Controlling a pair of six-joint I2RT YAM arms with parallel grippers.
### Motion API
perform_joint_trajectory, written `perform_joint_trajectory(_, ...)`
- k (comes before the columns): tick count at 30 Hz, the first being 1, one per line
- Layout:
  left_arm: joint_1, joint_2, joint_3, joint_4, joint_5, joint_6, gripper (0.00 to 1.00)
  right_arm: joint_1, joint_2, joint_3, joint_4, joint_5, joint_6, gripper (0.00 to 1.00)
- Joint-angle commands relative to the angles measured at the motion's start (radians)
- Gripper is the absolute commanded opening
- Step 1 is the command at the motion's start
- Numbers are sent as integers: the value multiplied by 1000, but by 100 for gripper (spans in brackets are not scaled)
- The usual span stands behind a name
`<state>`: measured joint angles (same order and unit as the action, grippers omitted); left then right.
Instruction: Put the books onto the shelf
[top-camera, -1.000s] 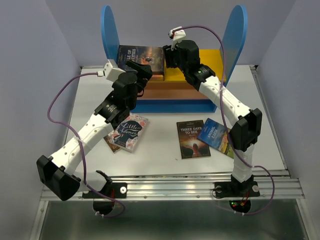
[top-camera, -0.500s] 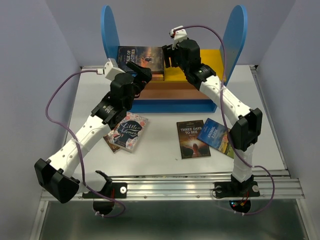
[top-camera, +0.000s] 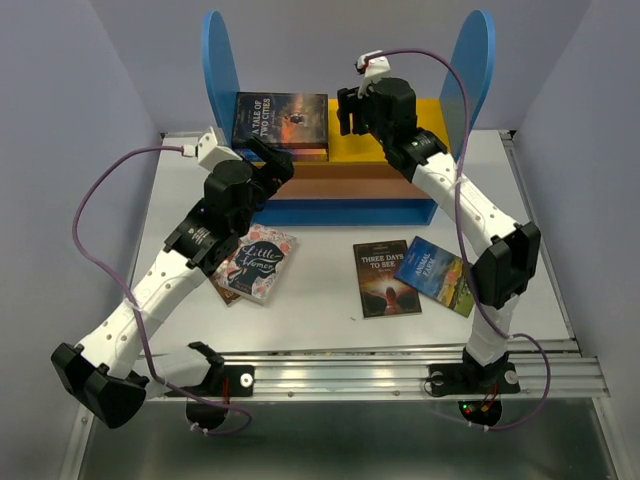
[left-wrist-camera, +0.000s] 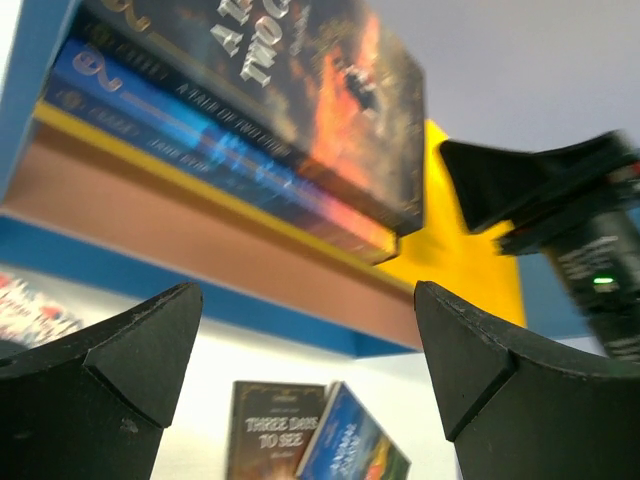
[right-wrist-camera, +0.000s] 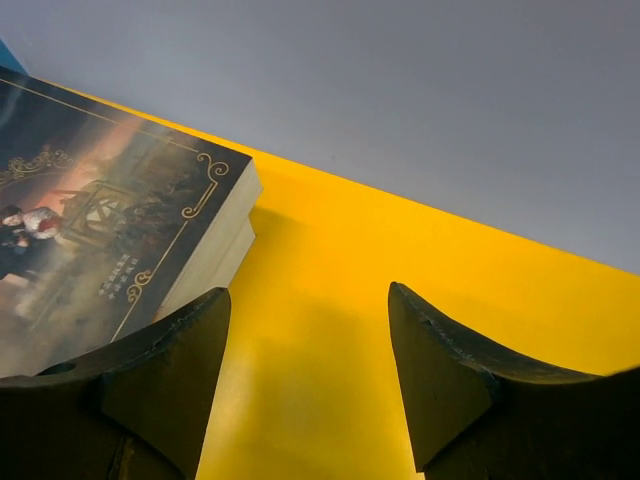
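Yellow shelf board (right-wrist-camera: 330, 330) holds 2 books (top-camera: 281, 122), far left. Both empty, jaws spread: left gripper (left-wrist-camera: 305, 300), right gripper (right-wrist-camera: 308, 292). Next, prob: Little Women book (top-camera: 262, 262) on table (top-camera: 320, 250), nearward of left gripper, long axis roughly near-far; L arm closer.

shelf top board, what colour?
Yellow. The top board shows best in the right wrist view.

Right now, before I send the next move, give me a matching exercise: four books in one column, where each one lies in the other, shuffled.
Books:
1. Tale of Two Cities book
2. Little Women book
3. Three Days to See book
4. blue book

Places:
A. table, rightmost of the loose books
B. yellow top board
C. table, left side
D. table, middle

Pairs: 1-B, 2-C, 3-D, 4-A
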<state>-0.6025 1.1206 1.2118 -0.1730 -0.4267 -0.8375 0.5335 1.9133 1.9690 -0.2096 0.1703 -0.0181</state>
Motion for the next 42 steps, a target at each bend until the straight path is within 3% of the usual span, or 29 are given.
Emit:
perform_joint_trajectory(1, 6, -67, -50, -22, -1, 43, 99, -1, -115, -22, 50, -40, 17, 71)
perform_joint_trajectory(5, 6, -123, -129, -11, 44, 60, 99, -1, -200, -131, 26, -75, 59, 79)
perform_joint_trajectory(7, 6, -157, -181, -31, 66, 72, 99, -1, -287, -236, -4, -115, 78, 100)
perform_joint_trajectory(16, 18, -258, -408, -224, 82, -20, 99, 12, -720, -796, 71, -382, 355, 100)
perform_joint_trajectory(18, 68, -284, -451, -249, 62, -61, 99, 58, -786, -894, 113, -480, 423, 100)
perform_joint_trajectory(21, 192, -314, -569, -166, 178, -20, 99, 156, -815, -1066, 153, -434, 492, 100)
perform_joint_trajectory(24, 247, -288, -612, -89, 253, 12, 99, 168, -801, -1156, 209, -394, 596, 100)
perform_joint_trajectory(28, 322, -188, -618, -83, 218, 11, 99, 212, -725, -1305, 458, -449, 742, 100)
perform_joint_trajectory(29, 384, -150, -611, -65, 239, 20, 99, 250, -693, -1325, 496, -437, 762, 100)
perform_joint_trajectory(33, 495, -75, -587, 42, 276, 66, 99, 324, -516, -1300, 669, -414, 843, 100)
perform_joint_trajectory(36, 517, -15, -557, 75, 307, 83, 99, 352, -384, -1296, 910, -339, 984, 100)
perform_joint_trajectory(42, 524, 77, -548, 89, 279, 110, 99, 384, -122, -1147, 931, -273, 1060, 100)
